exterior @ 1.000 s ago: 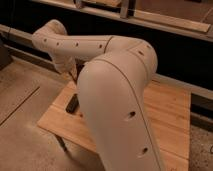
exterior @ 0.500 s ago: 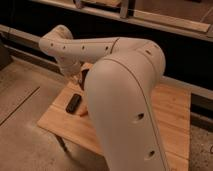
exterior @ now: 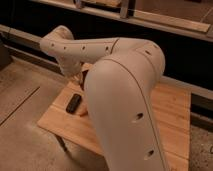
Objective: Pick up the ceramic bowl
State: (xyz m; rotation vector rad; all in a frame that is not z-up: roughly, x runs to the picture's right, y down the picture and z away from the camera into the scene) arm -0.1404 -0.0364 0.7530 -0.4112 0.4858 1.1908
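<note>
- Camera view is filled by the white arm (exterior: 125, 100), bent over the wooden table (exterior: 172, 107).
- Gripper (exterior: 79, 80) is carried high at the table's far left side, mostly hidden behind the forearm.
- Ceramic bowl cannot be seen; it is probably masked by the arm.
- Dark flat block (exterior: 73, 103) lies near the left edge.
- Risk is judged: a blind descent could knock the block or miss the bowl's rim.

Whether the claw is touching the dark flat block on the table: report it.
No. In the camera view the claw hangs just beyond the dark flat block on the wooden table, but it is held well above the block.
</note>
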